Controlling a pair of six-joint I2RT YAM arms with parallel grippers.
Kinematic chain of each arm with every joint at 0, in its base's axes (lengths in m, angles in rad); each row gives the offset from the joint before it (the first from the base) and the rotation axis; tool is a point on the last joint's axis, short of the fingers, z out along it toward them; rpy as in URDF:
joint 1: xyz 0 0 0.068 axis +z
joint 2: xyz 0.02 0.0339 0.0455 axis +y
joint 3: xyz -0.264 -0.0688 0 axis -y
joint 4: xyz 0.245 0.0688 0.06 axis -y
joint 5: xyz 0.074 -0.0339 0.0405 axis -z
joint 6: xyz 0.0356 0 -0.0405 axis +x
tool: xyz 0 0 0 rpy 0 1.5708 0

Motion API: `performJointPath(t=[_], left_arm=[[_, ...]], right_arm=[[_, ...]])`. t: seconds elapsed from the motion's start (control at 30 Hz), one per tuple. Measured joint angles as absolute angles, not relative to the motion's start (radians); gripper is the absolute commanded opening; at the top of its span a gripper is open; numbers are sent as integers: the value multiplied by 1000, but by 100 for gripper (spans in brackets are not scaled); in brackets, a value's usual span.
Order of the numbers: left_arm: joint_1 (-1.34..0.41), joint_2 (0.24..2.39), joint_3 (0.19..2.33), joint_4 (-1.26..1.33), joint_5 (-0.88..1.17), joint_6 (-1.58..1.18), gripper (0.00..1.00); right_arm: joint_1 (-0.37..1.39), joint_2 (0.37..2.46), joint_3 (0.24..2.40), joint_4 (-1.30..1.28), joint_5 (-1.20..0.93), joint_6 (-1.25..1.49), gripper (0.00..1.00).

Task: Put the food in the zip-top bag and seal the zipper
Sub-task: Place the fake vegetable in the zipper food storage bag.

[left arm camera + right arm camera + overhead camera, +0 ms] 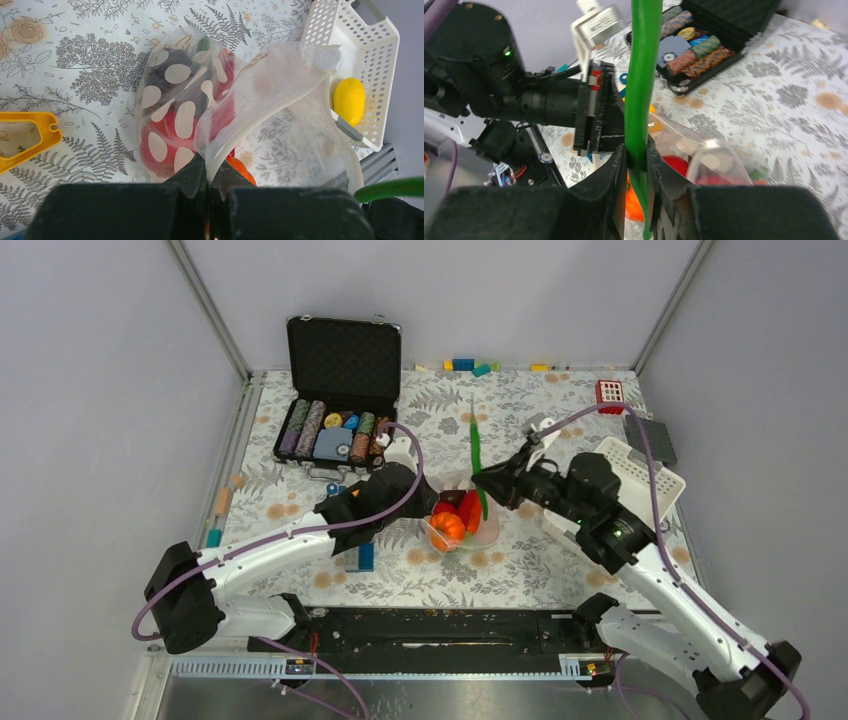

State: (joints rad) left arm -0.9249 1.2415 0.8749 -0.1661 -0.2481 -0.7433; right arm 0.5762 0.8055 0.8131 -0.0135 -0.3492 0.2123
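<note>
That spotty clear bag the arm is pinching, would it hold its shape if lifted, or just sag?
Probably sag: the bag looks thin and crumpled, its mouth folding where the left gripper pinches it. The toy food inside would likely pull it down, and the smooth film may slip.

A tabletop [560, 570] under a pale cloth printed with grey ferns and tan roses carries an open black case [343, 360]. A plain grey back wall [450, 290] rises right behind the case. A matching left wall [90, 440] stands to its left and a right wall [770, 390] well to its right. A metal post [210, 310] marks the corner just left of the case, and a second post [675, 305] the far corner. A black rail [440, 625] runs well in front of the case. The light is soft and even.
</note>
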Motion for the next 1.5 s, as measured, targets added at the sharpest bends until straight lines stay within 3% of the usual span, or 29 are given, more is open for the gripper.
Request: performJointPath(t=[0.33, 0.63, 0.73, 0.83, 1.0, 1.5], left_arm=[[-925, 1242, 876, -173, -248, -781, 0], [-925, 1241, 897, -205, -270, -783, 0], [-925, 1241, 897, -214, -271, -784, 0], [-925, 1241, 897, -217, -272, -785, 0], [-925, 1241, 897, -216, -272, -786, 0], [-925, 1241, 897, -216, -269, -784, 0]], right_arm=[[789, 933, 753, 112, -179, 123, 0], [847, 930, 577, 176, -67, 83, 0], [851, 930, 546, 195, -46, 76, 13], [851, 928, 539, 213, -42, 76, 37], [852, 908, 535, 214, -44, 83, 50], [864, 967, 752, 162, -64, 22, 51]])
